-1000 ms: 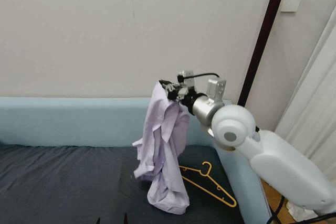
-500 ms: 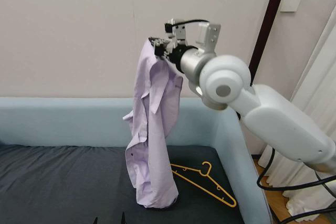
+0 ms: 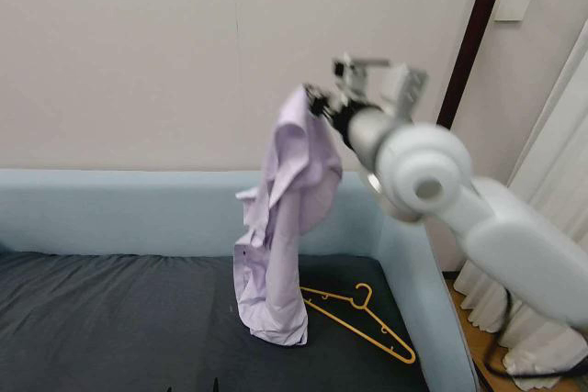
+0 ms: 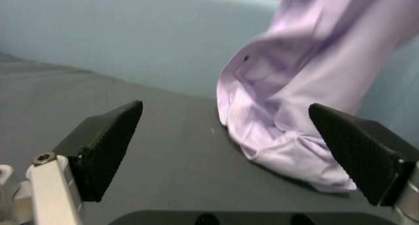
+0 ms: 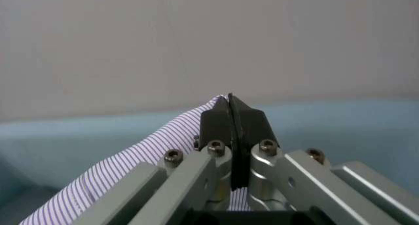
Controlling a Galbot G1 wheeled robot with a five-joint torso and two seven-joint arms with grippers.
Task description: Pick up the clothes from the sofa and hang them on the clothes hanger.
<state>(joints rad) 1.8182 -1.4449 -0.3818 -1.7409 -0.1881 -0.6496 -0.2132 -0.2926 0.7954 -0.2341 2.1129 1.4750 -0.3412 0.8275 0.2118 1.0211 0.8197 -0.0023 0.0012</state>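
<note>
— What is everything sitting on?
— A pale blue sofa [image 3: 119,213] with a dark grey seat cushion [image 3: 101,328], backed against the wall.
— And on the seat?
— A yellow clothes hanger [image 3: 367,323] lies flat near the armrest end. Just beside it, the lower end of a lilac striped shirt [image 3: 271,314] rests bunched on the cushion.

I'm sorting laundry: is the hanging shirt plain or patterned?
Patterned: the lilac cloth shirt carries fine purple-and-white stripes, clearest in the right wrist view.
</note>
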